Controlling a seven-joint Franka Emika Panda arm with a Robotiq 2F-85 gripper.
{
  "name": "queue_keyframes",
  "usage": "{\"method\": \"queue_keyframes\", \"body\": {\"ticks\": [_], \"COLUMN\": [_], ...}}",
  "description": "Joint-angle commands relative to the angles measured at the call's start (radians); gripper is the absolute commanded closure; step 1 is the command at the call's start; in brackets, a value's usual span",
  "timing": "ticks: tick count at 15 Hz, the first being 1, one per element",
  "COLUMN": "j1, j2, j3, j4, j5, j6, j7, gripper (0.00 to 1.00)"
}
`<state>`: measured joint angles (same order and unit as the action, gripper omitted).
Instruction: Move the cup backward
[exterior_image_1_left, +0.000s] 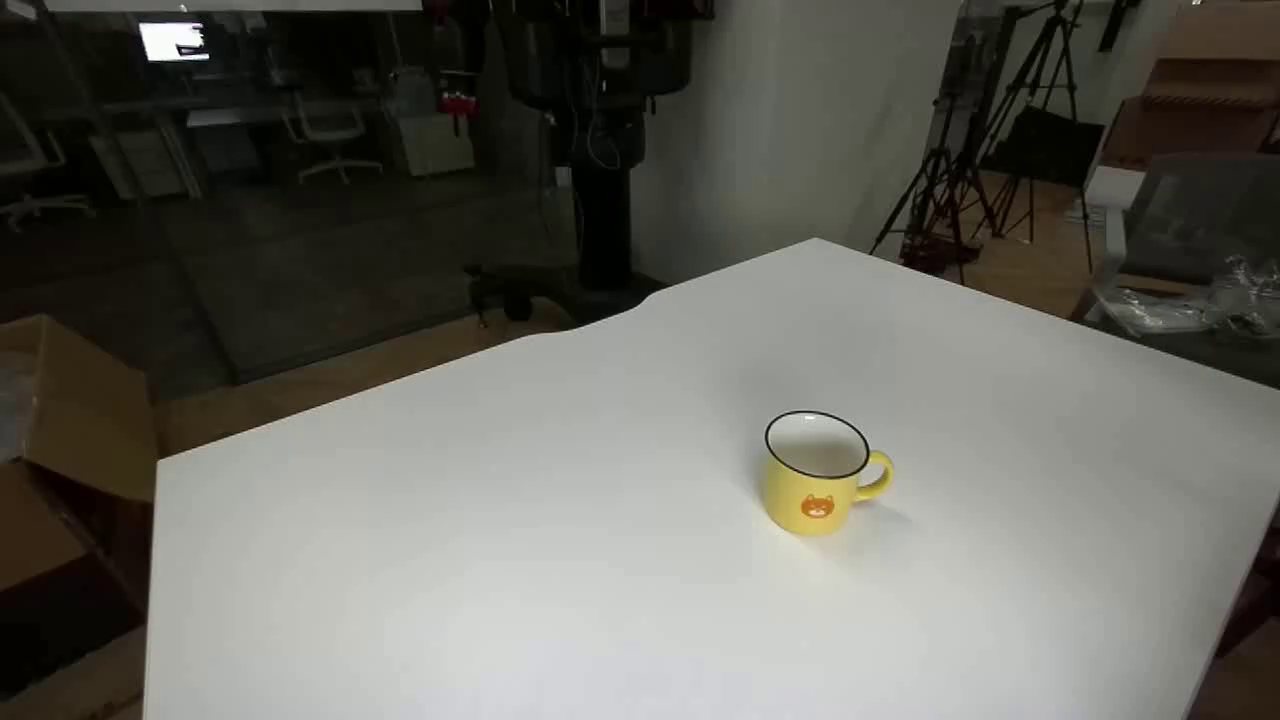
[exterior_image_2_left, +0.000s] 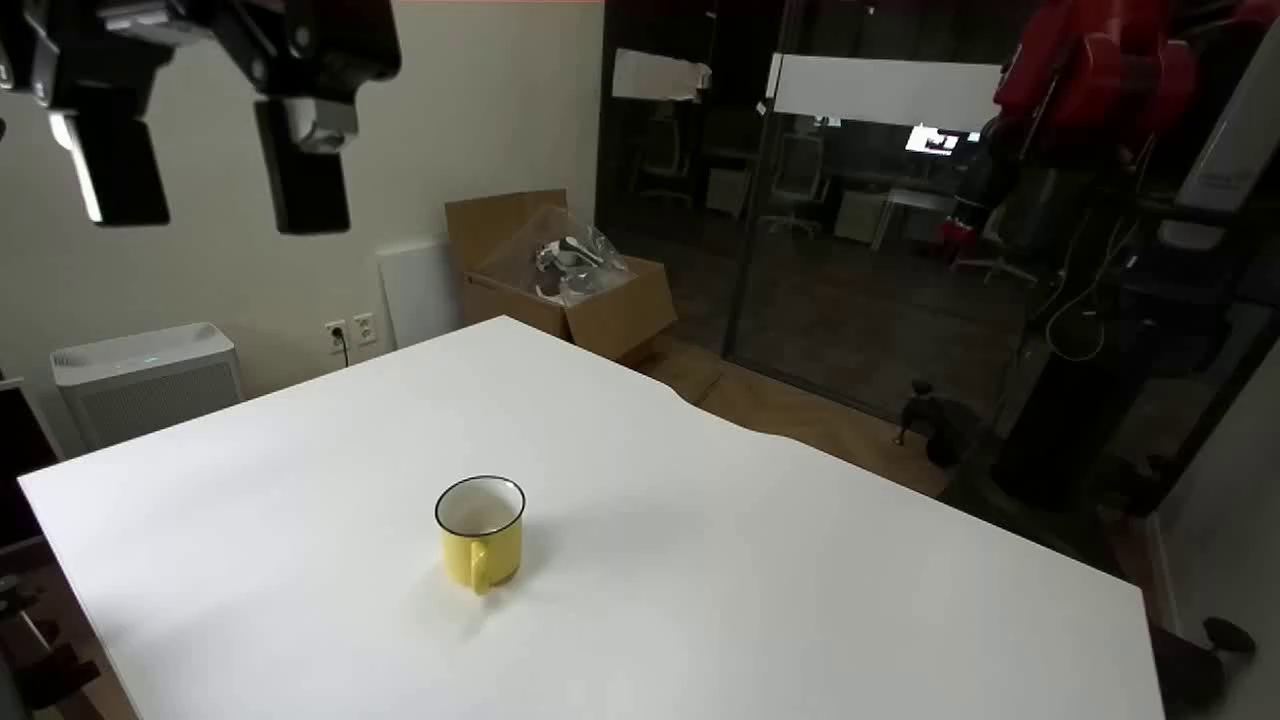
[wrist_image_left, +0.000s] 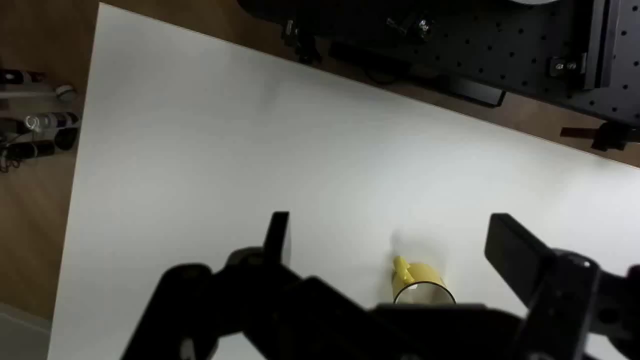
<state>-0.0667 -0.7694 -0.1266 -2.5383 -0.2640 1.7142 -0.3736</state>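
Tool (exterior_image_2_left: 221, 217) wide, empty; yellow mug (exterior_image_1_left: 813, 490) upright on tabletop (exterior_image_1_left: 480, 520). Probably pre-grasp step; next move needs aligned descent.

Both exterior views slant down across the flat white worktop (exterior_image_1_left: 620, 510). The wrist view looks down between black jaws.

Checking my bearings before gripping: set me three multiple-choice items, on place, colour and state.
1. Where is the cup?
A) on the floor
B) on the white table
C) in a box

2. Its outside colour?
A) yellow
B) blue
C) green

3. The gripper is?
A) shut on the cup
B) shut empty
C) open

1 B: it stands on the white table in both exterior views.
2 A: it shows yellow in all three views.
3 C: the fingers stand wide apart in the wrist view.
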Motion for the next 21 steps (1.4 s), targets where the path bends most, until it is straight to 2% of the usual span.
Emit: {"method": "queue_keyframes", "body": {"ticks": [1,15,17,21], "j1": [0.019,0.019,0.009,-0.011], "j2": [-0.001,-0.001,-0.026,0.063], "j3": [-0.014,-0.014,-0.008,-0.014], "j4": [0.003,0.003,-0.027,-0.042], "j5": [-0.009,-0.009,0.004,0.05], "j6": [-0.004,-0.003,0.121,0.385], "j7": [0.01,0.01,0.088,0.215], "gripper": [0.0,0.0,0.0,0.0]}}
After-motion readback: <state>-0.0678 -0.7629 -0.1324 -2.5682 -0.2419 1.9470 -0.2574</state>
